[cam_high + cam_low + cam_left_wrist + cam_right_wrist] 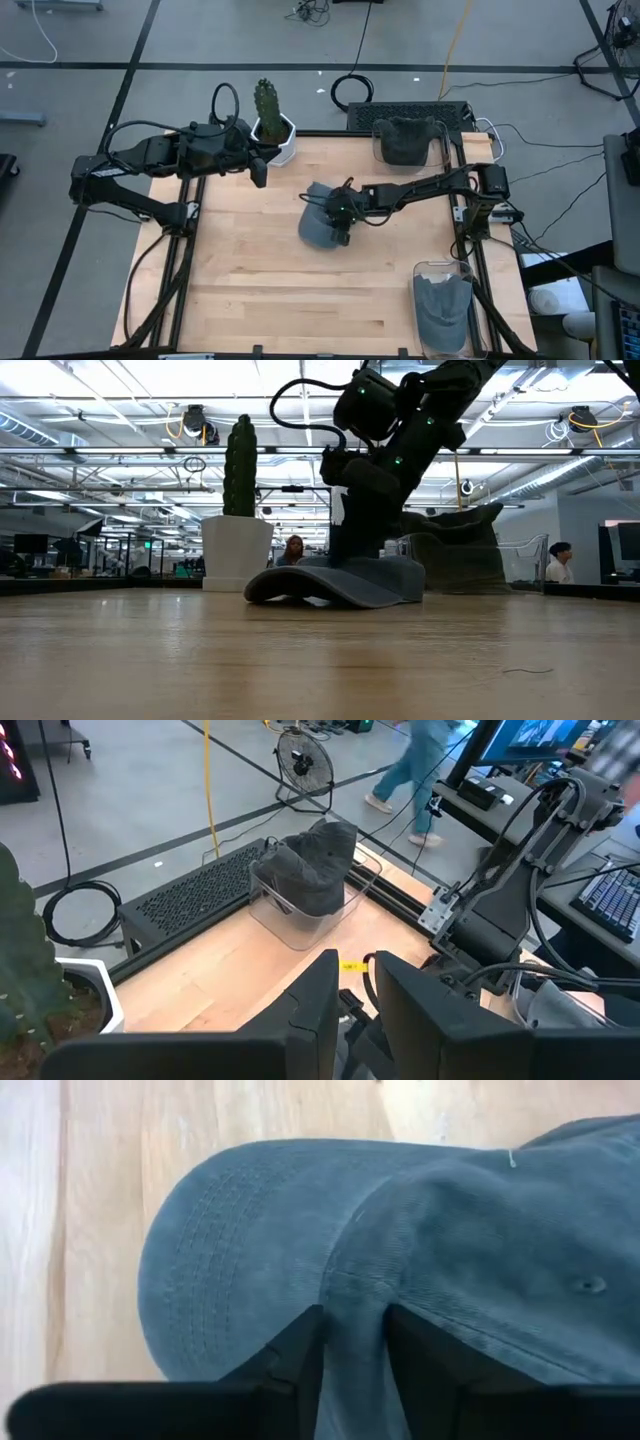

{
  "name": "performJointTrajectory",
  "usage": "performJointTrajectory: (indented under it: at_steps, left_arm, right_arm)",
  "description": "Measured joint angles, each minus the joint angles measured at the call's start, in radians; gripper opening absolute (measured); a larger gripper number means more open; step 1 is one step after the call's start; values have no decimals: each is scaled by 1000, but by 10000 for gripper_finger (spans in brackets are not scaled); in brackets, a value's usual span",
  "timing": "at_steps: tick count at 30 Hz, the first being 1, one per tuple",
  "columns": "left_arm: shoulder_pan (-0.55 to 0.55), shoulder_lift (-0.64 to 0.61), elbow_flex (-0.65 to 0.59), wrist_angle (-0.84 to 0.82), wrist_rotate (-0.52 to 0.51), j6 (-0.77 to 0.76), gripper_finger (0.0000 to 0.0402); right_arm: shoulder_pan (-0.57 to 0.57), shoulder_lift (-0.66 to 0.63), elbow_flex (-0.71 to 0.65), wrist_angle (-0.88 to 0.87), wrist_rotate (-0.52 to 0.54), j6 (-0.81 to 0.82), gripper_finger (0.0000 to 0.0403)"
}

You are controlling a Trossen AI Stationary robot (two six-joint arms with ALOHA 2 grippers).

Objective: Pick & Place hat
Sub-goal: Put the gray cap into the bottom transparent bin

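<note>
Your right gripper (342, 208) sits on the hat (322, 222) near the bench (250, 280) centre, its fingers (300, 1355) pinching a fold of cloth where brim meets crown. The hat lies flat on the wood, brim toward 7 o'clock. Your left gripper (258, 172) hovers at 11 o'clock beside the cactus (266, 108), fingers narrowly parted, holding nothing. Bins (405, 140) of hats stand at 1 and 5 o'clock.
</note>
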Motion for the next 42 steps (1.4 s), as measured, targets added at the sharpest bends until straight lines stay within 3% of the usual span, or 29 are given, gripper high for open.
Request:
performJointTrajectory:
  at_steps: [8, 13, 20, 25, 30, 42]
  left_arm:
    - [0, 0, 0, 0, 0, -10, 76]
    - [0, 1, 0, 0, 0, -7, 76]
    - [0, 1, 0, 2, -3, -2, 76]
    - [1, 1, 0, 3, -9, 13, 76]
    - [1, 1, 0, 14, -12, 12, 76]
    - [1, 1, 0, 16, -12, 13, 76]
  right_arm:
    - [10, -45, 0, -135, -80, -155, 57]
    - [13, -104, -1, -210, -154, -231, 52]
    - [35, -161, 0, -175, -156, -215, 107]
    - [33, -128, 1, -80, -83, -69, 160]
    - [39, -73, 0, -39, -78, 54, 192]
    - [72, -53, -5, -115, 15, 58, 161]
